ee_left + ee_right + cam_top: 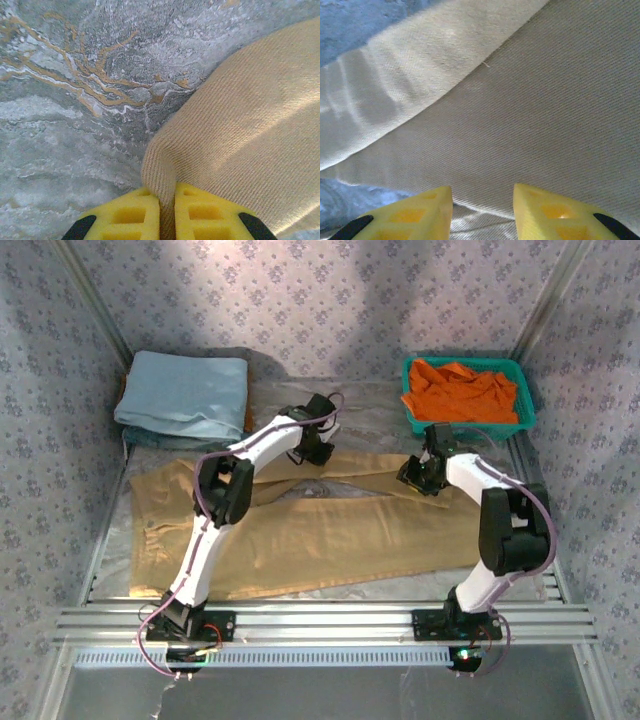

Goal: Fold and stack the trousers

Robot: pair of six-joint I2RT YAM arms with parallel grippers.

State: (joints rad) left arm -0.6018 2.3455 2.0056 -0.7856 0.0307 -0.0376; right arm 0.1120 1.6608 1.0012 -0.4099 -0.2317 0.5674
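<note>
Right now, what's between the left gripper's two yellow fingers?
A fold of the trousers, pinched by the left gripper, as the left wrist view shows.

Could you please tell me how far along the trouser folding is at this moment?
Nothing looks folded yet: the trousers lie spread full length across the table. In hand: the left gripper is shut on a pinch of their far edge, the right gripper open just above the cloth. Left: every fold, then the stacking.
</note>
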